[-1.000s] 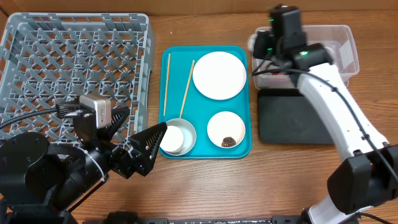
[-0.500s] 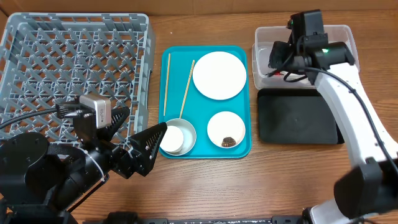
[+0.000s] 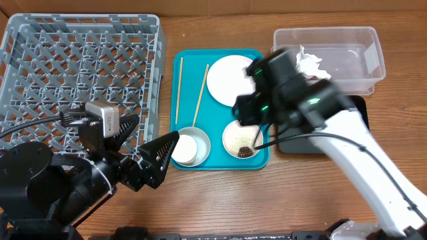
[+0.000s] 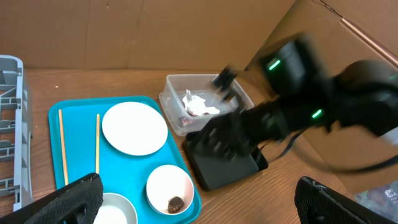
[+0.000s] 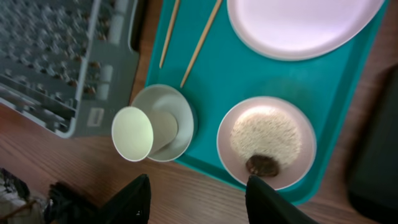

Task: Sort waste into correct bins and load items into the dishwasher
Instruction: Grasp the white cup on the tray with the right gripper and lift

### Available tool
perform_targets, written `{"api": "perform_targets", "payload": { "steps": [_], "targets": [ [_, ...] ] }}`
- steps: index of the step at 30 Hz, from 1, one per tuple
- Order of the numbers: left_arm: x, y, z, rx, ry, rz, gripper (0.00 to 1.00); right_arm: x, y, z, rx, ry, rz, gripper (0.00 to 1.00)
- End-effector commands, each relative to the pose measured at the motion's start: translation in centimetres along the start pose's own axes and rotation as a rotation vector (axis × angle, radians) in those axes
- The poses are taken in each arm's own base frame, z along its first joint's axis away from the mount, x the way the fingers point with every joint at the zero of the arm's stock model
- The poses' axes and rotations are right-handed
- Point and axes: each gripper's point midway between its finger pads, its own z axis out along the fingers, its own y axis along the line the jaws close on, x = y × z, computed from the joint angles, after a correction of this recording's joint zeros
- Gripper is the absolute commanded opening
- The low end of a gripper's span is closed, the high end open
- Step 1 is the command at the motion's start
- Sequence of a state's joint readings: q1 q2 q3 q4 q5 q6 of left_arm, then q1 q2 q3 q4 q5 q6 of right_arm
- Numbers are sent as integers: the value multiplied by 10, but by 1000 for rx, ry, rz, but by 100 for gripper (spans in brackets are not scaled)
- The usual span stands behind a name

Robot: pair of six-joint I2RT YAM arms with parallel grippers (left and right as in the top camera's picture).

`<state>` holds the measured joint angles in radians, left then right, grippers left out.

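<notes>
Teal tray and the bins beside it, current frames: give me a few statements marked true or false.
1. The crumpled white paper napkin lies in the clear plastic rectangular tub. True.
2. The round white plate stands in the grey plastic dish rack. False: it lies on the teal tray, right of the rack.
3. The small white bowl holds rice-like grains and a brown lump. True.
4. The right hand grips one of the two thin wooden chopsticks. False: it is open and empty; both lie on the tray.
5. The small white cup sits in the pale grey bowl. True.
</notes>
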<state>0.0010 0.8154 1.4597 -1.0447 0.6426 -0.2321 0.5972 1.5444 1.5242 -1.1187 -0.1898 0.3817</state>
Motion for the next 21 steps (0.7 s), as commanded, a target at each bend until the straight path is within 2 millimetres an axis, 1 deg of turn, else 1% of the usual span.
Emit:
{"api": "perform_targets", "payload": {
  "steps": [1, 4, 6, 9, 11, 14, 16, 17, 18, 20, 21],
  "targets": [
    [-4, -4, -4, 3, -17, 26, 100, 21, -9, 39, 110, 50, 88, 49],
    [-4, -4, -4, 3, -17, 26, 100, 34, -9, 67, 120, 81, 93, 42],
    [-4, -4, -4, 3, -17, 26, 100, 39, 0, 79, 87, 95, 49, 42],
    [-4, -4, -4, 3, -17, 26, 100, 42, 24, 84, -9, 102, -48, 43],
    [-4, -4, -4, 1, -18, 27, 100, 42, 36, 85, -45, 93, -80, 43],
    [-4, -3, -4, 1, -18, 27, 100, 44, 46, 88, -61, 88, -102, 43],
    [0, -7, -4, 24, 2, 15, 100, 48, 50, 95, -64, 97, -103, 44],
    [7, -9, -5, 36, 27, -2, 100, 50, 52, 100, -62, 107, -94, 44],
    [7, -7, -5, 28, 29, -5, 100, 52, 54, 106, -62, 114, -88, 44],
    [0, -2, -4, -3, 1, 13, 100, 56, 59, 121, -62, 127, -95, 45],
    [-1, 4, -4, -38, -8, 13, 100, 58, 61, 128, -63, 132, -100, 45]
  ]
}}
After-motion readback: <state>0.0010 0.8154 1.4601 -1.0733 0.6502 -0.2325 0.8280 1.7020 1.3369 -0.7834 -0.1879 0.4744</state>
